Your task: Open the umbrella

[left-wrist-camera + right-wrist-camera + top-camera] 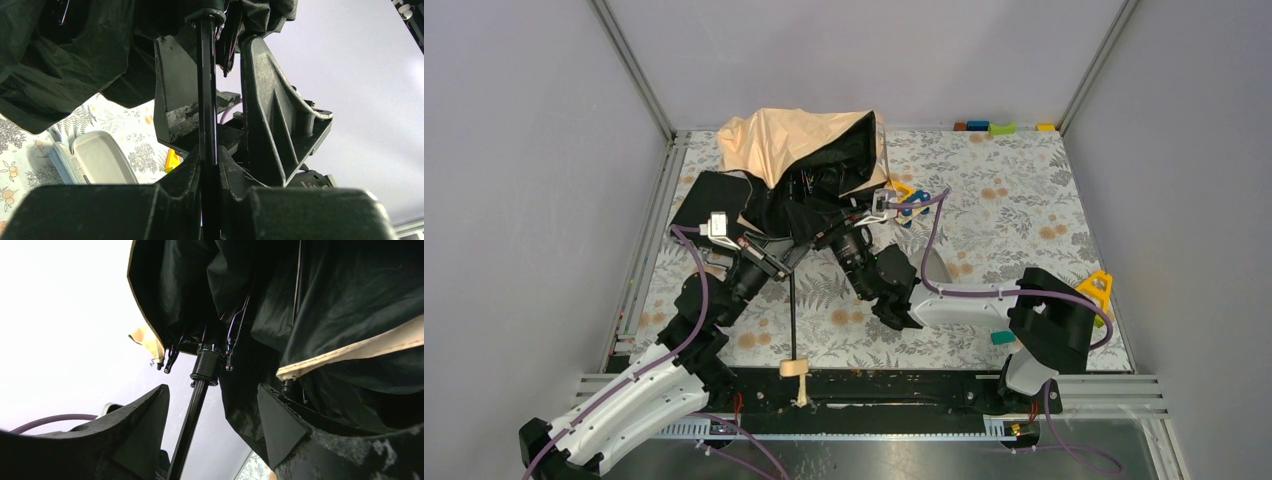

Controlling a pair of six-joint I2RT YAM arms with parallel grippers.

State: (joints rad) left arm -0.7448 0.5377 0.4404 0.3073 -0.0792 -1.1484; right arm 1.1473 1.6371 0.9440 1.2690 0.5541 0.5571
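- Table (1014, 200): floral cover.
- Umbrella (794, 145): canopy bunched and only partly spread, held up at 11 o'clock above the table.
- Left gripper (209, 172): clamped on the shaft (793, 320).
- Right gripper (212, 395): fingers apart, straddling the shaft beneath the canopy.
- Shaft: runs toward 6 o'clock.
- Knob (796, 368): at the near edge, 6 o'clock.

One umbrella (794, 140) — left end effector (209, 167), right end effector (212, 407): two — five small blocks (1002, 128), one pale case (97, 157).

High rear overview; both wrist views close, upward, under the umbrella (207, 90)
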